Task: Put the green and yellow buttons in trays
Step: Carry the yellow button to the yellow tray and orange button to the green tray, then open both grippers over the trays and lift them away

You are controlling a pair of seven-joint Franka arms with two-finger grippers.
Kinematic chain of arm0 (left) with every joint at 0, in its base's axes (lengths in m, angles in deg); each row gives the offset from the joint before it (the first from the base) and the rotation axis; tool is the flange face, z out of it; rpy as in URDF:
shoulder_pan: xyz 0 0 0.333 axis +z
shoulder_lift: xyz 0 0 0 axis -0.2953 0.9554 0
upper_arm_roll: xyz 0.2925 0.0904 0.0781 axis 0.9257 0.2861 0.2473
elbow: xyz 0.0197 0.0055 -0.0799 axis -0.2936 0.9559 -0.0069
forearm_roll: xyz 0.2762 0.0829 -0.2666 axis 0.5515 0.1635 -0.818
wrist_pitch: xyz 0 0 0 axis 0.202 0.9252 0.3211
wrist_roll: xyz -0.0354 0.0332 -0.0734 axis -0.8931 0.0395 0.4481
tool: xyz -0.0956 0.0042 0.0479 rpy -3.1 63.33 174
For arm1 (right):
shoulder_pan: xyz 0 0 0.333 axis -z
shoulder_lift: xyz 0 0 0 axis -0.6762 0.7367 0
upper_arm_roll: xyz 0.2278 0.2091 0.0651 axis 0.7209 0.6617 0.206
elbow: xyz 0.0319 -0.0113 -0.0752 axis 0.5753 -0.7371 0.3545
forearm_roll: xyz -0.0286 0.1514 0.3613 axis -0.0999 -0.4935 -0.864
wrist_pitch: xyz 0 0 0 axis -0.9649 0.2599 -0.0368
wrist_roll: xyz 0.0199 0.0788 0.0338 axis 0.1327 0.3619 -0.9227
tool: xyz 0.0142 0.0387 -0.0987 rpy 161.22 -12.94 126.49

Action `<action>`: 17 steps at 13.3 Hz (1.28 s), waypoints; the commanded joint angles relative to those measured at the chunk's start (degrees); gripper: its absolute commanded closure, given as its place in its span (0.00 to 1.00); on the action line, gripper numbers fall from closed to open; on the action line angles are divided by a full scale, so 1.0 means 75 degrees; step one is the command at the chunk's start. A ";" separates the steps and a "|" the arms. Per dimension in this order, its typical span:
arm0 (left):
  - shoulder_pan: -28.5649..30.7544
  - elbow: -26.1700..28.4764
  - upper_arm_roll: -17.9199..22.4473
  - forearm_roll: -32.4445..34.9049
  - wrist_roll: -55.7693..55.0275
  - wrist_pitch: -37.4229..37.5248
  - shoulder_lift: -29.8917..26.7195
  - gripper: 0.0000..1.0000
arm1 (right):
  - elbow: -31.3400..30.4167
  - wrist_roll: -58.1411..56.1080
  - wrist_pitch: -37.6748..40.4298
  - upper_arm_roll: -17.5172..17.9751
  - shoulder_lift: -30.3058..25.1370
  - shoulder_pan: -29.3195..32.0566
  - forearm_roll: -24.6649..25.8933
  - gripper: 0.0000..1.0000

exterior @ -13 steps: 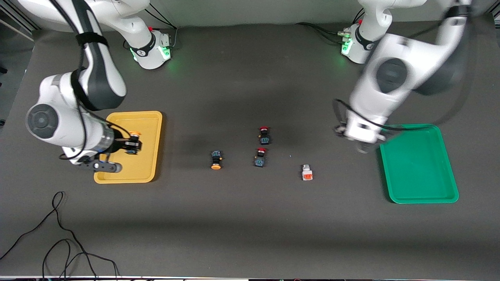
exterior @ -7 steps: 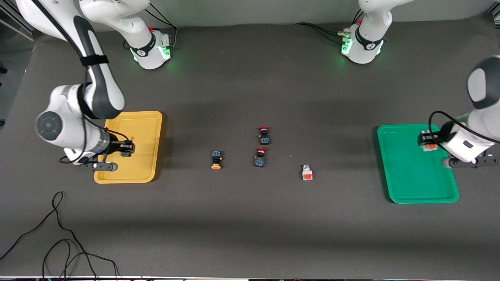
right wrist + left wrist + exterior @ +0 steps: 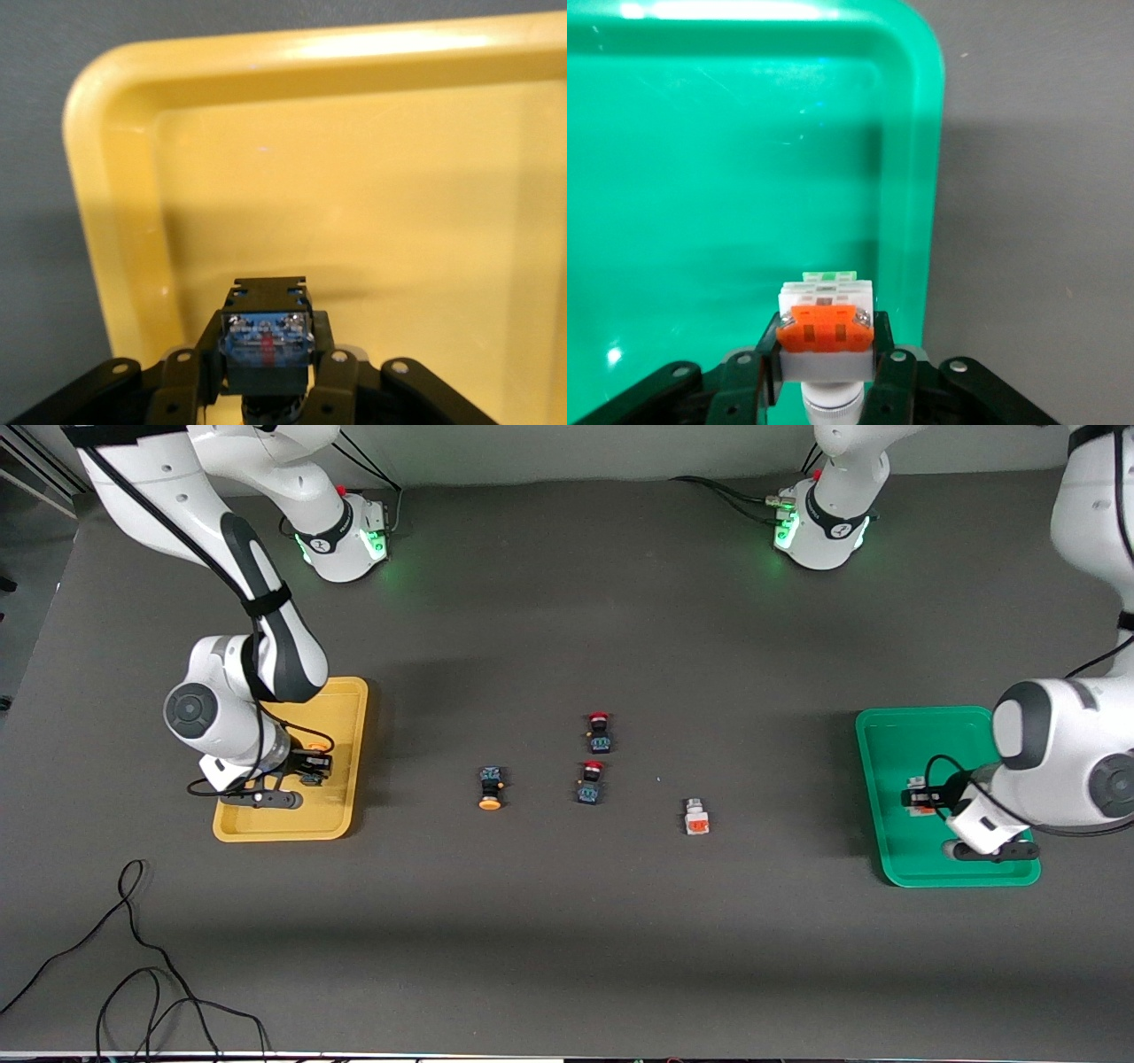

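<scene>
Front view: the right gripper [image 3: 306,771] hangs over the yellow tray [image 3: 341,717], which lies at the right arm's end of the table, and pinches a dark-bodied button with an orange-yellow cap [image 3: 310,769]. The left gripper [image 3: 921,797] is over the green tray [image 3: 886,762] at the left arm's end, clamped on a white-grey button with an orange block [image 3: 917,797]. Between the trays, four parts lie on the dark table [image 3: 567,939]. A second yellow-capped button [image 3: 490,788] sits toward the right arm's end, its cap turned toward the camera. Two red-capped buttons lie near the middle, one [image 3: 599,732] farther from the camera and the other [image 3: 590,781] just nearer, close together but apart. A second white-grey button [image 3: 696,816] lies toward the left arm's end, nearest of the four to the camera. A black cable [image 3: 133,957] loops on the table near the camera at the right arm's end.

Left wrist view: the black fingers [image 3: 769,359] squeeze the white-grey button from both sides, orange block up, silvery end toward the wrist. It hangs above the green tray's floor, close to one long rim.

Right wrist view: the fingers [image 3: 205,363] grip the dark button body [image 3: 266,335] from both sides. It is above the yellow tray's floor, near a rounded corner.
</scene>
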 commanded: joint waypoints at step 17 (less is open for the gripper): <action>-0.0365 -0.1537 -0.0164 0.0343 -0.0732 0.2588 -0.1540 0.01 | 0.1529 0.1119 0.2917 -0.0010 -0.1160 -0.0772 -0.1156 0.00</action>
